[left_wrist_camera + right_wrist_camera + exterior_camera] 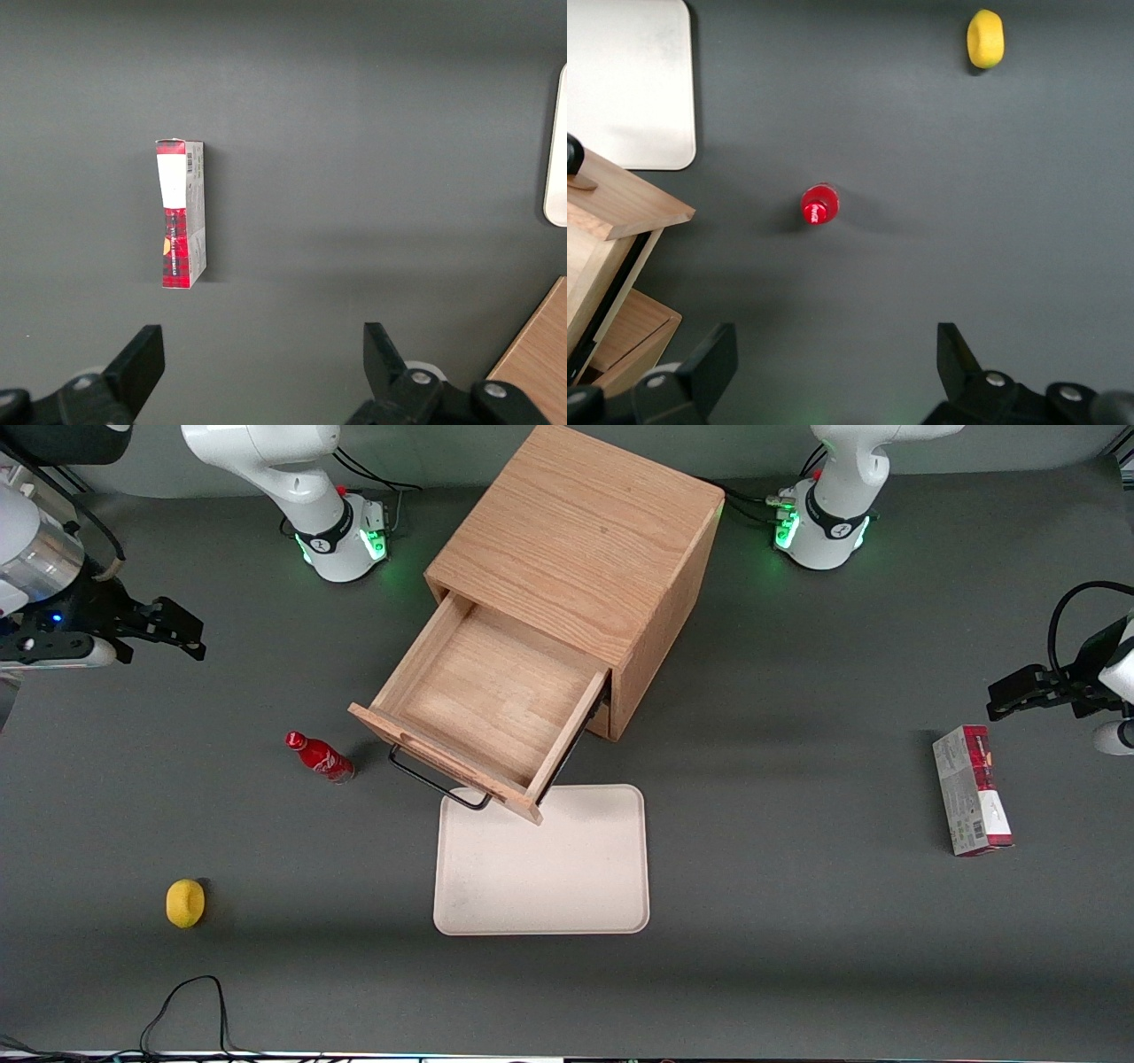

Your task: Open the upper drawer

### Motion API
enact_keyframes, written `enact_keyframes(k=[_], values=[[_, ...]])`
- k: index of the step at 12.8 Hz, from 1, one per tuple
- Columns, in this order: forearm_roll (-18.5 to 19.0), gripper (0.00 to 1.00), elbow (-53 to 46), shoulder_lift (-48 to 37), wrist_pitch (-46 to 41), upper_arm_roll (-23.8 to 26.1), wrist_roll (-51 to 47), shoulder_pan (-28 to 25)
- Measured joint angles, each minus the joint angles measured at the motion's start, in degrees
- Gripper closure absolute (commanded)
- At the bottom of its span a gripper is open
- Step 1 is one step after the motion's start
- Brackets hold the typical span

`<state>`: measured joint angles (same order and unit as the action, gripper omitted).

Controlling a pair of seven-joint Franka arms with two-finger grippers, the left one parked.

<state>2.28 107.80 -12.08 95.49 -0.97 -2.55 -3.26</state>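
Note:
The upper drawer (pixel 487 691) of the cube-shaped oak cabinet (pixel 576 540) stands pulled far out, its inside bare, its thin black wire handle (pixel 434 779) toward the front camera and over the tray's edge. The drawer's front board also shows in the right wrist view (pixel 620 199). The bottom drawer is hidden under it in the front view. My right gripper (pixel 182 633) hangs above the table at the working arm's end, well away from the drawer, open and empty; its fingers (pixel 713 359) frame bare table (pixel 921 266).
A cream tray (pixel 542 864) lies in front of the drawer. A red bottle (pixel 319 756) stands beside the drawer front, toward the working arm's end. A yellow lemon (pixel 185 903) lies nearer the front camera. A red-and-grey box (pixel 972 790) lies toward the parked arm's end.

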Motion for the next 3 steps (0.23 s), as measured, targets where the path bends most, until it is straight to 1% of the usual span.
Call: enact_keyframes(k=[3], values=[[0.0, 0.0, 0.0, 0.7, 0.5, -0.3, 0.0, 0.0]])
